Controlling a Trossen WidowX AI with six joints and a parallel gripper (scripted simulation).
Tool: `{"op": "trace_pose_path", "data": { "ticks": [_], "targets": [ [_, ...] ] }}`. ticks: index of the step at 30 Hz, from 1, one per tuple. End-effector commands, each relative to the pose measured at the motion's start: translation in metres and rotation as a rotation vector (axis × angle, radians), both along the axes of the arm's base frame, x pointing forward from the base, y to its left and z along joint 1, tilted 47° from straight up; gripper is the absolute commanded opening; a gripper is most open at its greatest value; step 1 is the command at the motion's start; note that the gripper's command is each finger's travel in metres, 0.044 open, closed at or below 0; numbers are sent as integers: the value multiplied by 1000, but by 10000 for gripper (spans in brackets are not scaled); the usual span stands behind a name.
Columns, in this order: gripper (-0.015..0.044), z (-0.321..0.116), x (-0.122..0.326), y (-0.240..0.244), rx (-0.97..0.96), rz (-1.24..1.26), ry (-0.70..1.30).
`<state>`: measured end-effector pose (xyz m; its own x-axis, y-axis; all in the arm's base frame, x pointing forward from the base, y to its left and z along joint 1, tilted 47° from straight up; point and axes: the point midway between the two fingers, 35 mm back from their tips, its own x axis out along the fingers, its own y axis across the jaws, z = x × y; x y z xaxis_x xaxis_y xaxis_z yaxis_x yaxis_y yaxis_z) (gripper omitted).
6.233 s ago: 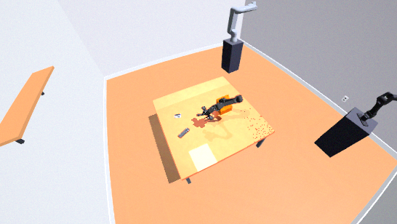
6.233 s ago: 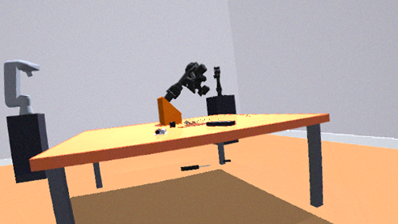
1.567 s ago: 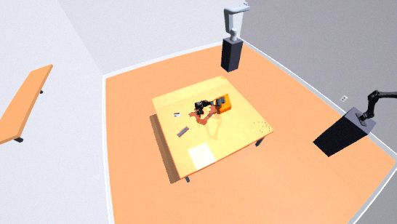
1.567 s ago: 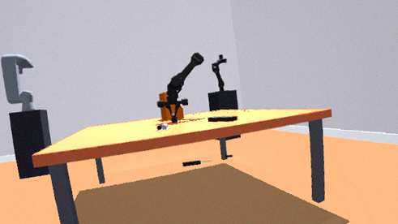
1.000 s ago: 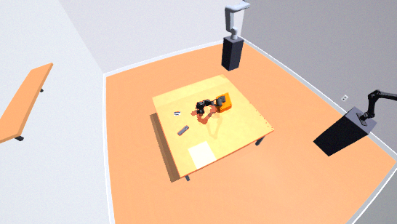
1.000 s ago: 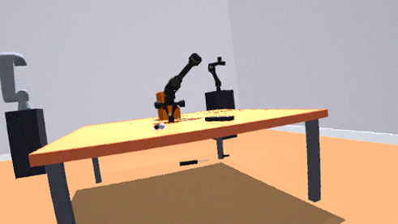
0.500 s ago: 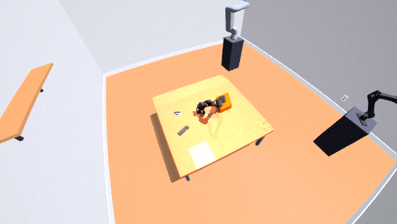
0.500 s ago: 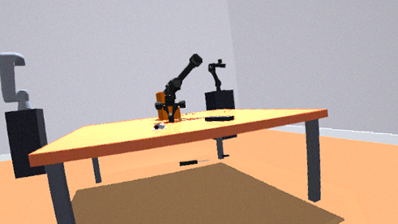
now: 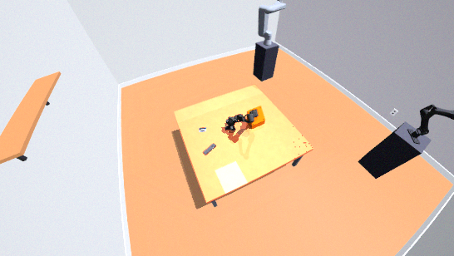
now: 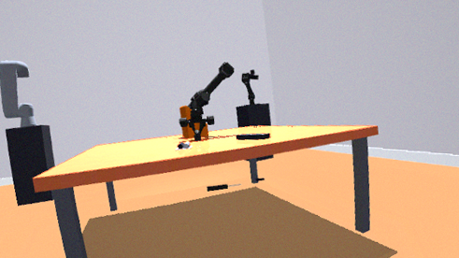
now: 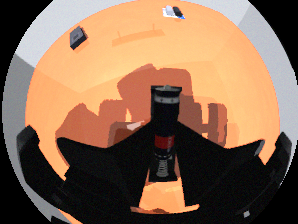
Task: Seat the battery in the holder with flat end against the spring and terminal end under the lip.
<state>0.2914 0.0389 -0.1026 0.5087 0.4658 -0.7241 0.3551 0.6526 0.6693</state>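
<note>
My gripper [image 11: 164, 125] [image 10: 197, 138] is shut on the battery [image 11: 165, 142], low over the table. The battery is dark with a red band and lies lengthwise between the black fingers in the wrist view. The dark holder [image 11: 172, 176] shows below it, with a bare coil spring [image 11: 162, 167] at the near end, just beyond the battery's near end. A dark end piece with a silvery band is at the far end; I cannot tell whether the battery's terminal is under the lip. The fingers hide the sides, so the battery's tilt and seating are unclear. Battery and holder are too small to tell in the top and exterior views.
A dark grey block [image 9: 209, 149] [image 10: 252, 136] [image 11: 77, 38] lies on the table [image 9: 266, 154]. A small white, blue and dark item [image 9: 202, 130] [image 10: 183, 146] [image 11: 173, 12] lies apart from it. A white sheet [image 9: 231, 176] is near one edge, and an orange box [image 9: 259, 119] is beside the arm's base.
</note>
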Motion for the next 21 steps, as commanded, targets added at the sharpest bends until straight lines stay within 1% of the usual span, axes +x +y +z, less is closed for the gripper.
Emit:
{"op": "trace_pose_path", "data": {
  "ticks": [1, 21],
  "targets": [
    [60, -1, -4, 1, -2, -5, 5],
    [60, 1, -20, 6, 4, -3, 5]
  ]
}}
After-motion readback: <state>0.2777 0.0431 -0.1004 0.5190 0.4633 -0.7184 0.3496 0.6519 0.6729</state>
